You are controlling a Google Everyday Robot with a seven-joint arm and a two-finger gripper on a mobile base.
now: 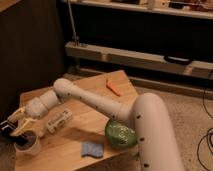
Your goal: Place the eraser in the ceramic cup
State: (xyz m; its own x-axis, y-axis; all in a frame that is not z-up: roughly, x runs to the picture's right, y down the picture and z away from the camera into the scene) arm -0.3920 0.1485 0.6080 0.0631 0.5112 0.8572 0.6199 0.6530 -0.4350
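Dim warm light, dark background, soft blur throughout, end effector (16, 126) at cup, far left

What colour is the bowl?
Green, patterned bowl, camera view; the pincer is by the cup.

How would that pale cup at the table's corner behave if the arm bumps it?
The cup is small and stands near the table corner, so a sideways knock might slide it off. It looks rigid, probably breakable. The pincer is well above its rim, so contact seems unlikely.

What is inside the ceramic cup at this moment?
The ceramic cup shows only a dark interior; its contents cannot be made out. The pincer sits well above its rim releasing a dark striped block, likely the eraser.
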